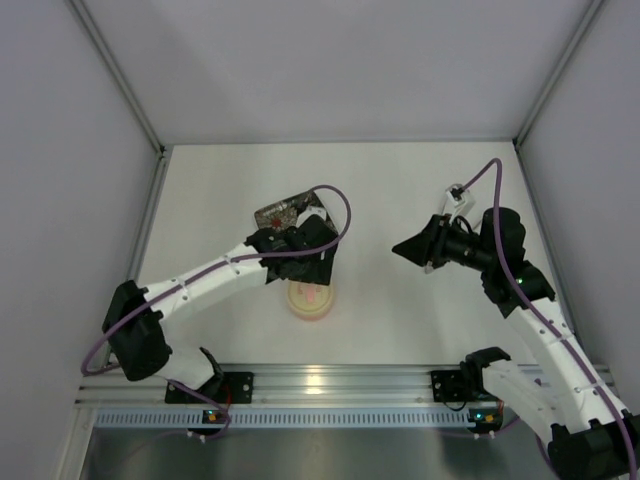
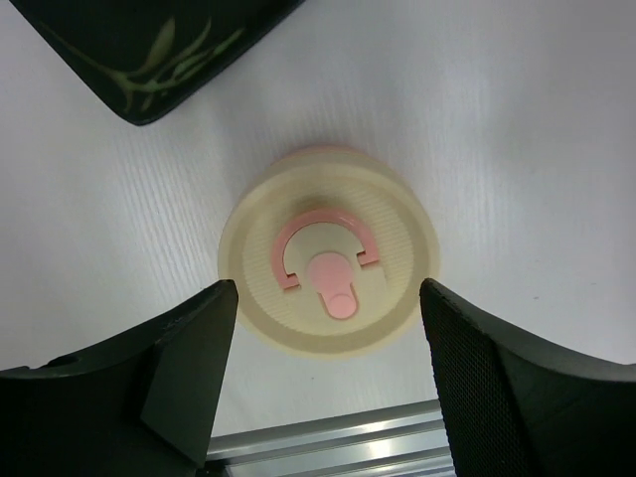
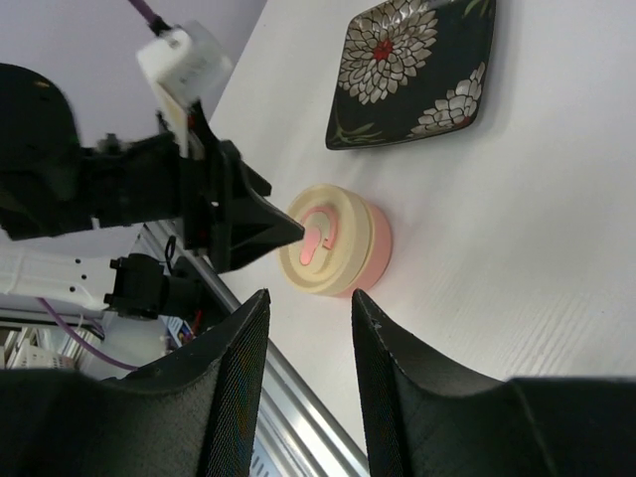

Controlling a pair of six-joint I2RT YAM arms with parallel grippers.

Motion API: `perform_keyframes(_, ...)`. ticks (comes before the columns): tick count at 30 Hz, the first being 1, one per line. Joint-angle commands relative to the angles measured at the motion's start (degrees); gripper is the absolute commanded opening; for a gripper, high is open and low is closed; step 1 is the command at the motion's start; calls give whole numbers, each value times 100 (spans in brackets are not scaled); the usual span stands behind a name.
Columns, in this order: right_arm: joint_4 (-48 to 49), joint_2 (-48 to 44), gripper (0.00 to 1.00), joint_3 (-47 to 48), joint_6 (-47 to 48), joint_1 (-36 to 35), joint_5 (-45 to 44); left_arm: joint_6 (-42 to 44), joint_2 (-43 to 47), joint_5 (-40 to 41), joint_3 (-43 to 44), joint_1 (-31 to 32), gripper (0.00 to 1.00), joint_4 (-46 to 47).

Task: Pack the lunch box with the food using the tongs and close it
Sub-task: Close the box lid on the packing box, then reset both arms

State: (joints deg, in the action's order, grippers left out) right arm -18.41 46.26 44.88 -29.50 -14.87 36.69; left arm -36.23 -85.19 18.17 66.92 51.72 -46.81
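The lunch box point(image 1: 311, 300) stands on the white table with its cream lid point(image 2: 397, 238) on top, the pink mark facing up. My left gripper point(image 2: 328, 288) hovers over it, open, a finger on each side and neither touching the lid. From the right wrist view the lunch box point(image 3: 338, 238) shows its pink wall under the lid, with the left gripper's fingertips point(image 3: 288, 231) at its edge. My right gripper point(image 1: 402, 248) hangs open and empty to the right, well apart from the box. The tongs and the food are out of view.
The black square floral plate point(image 1: 285, 212) lies just beyond the lunch box, partly under the left arm; its face point(image 3: 412, 65) shows only the flower pattern. A metal rail point(image 1: 320, 380) runs along the near table edge. Grey walls enclose the table.
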Motion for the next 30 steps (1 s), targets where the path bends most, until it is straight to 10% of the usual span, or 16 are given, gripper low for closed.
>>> perform_keyframes(1,-110,6,38,214,146,46,23,89,590,300,567,-22,79,-241)
perform_keyframes(15,-495,-178,53,442,286,55,-126,1188,2146,1988,542,-250,90,909)
perform_keyframes(24,-760,-390,96,416,436,55,-443,1522,2173,169,183,-1823,91,1253)
perform_keyframes(30,-769,-495,100,434,418,55,-662,1610,2463,-7,-117,-1912,92,1446)
